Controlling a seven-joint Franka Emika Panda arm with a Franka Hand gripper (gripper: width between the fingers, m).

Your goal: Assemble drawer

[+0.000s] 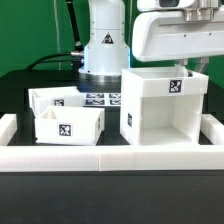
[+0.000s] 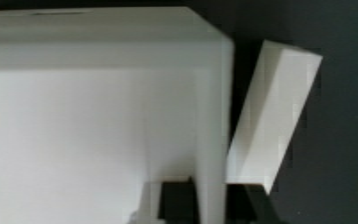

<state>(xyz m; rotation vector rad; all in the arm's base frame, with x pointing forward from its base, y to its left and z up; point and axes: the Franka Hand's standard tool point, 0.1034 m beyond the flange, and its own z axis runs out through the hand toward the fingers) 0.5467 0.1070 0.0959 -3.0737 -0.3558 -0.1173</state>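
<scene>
The white open-fronted cube case (image 1: 160, 105) stands on the black table at the exterior view's right, with tags on its face and left side. Two open-topped white trays lie to its left: one in front (image 1: 68, 125), one behind (image 1: 50, 98). My gripper (image 1: 189, 66) is at the top of the case's right side wall. In the wrist view the case (image 2: 96, 110) fills the left part of the frame, and my gripper (image 2: 210, 200) has a dark finger (image 2: 174, 203) on each side of the thin wall, pressed against it. It is shut on that wall.
The marker board (image 1: 97, 98) lies in front of the arm's base (image 1: 103, 50). Low white wall segments edge the table at the front (image 1: 110, 157) and the right (image 1: 212, 125); one shows beside the case in the wrist view (image 2: 274, 110).
</scene>
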